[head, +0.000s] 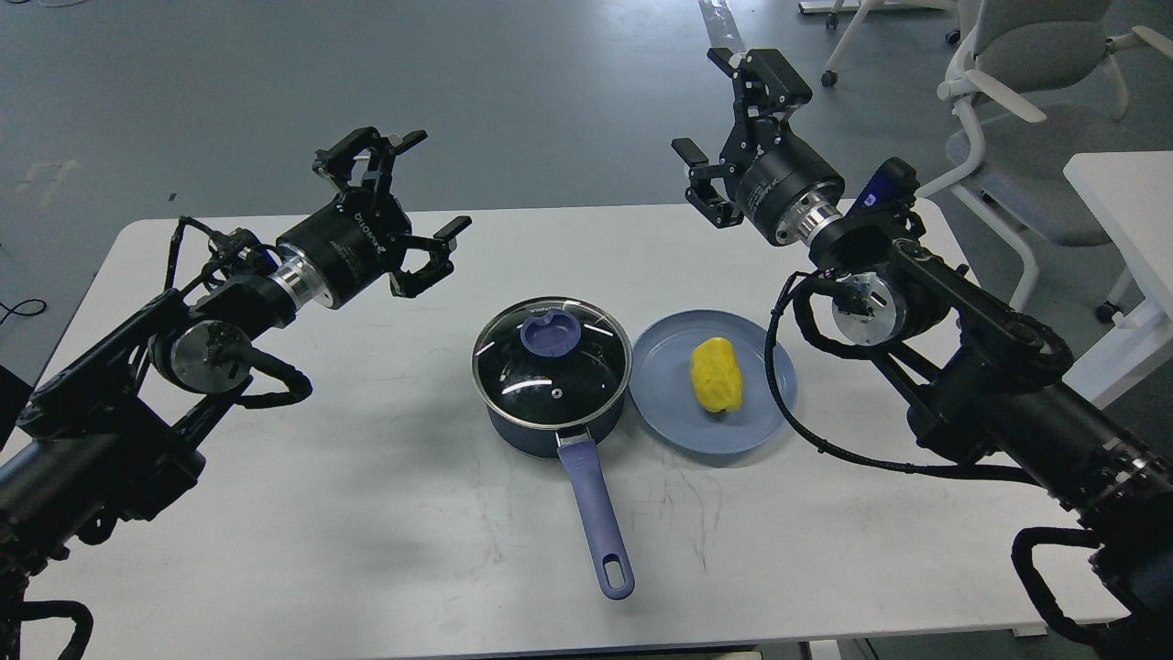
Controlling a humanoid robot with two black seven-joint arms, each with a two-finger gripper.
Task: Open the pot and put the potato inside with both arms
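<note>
Sitting shut on the bench (pixel 275 513), the pot (pixel 550 385) has its glass lid (pixel 550 353) on, so nothing is done yet. Just right of the pot, the potato (pixel 716 374) lies on a blue plate (pixel 669 403). Both the left pincer (pixel 412 188) and right pincer (pixel 719 119) hang apart and empty, well above the pot. Lifting the lid and moving the potato both remain.

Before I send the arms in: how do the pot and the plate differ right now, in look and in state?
The pot is deep, dark-walled and closed by a glass lid with a blue knob; the plate is shallow, light blue and uncovered. The pot has a long blue handle pointing toward me; the plate has none. The plate holds the yellow potato; no food shows through the lid. Both sit on the white table, side by side.
</note>
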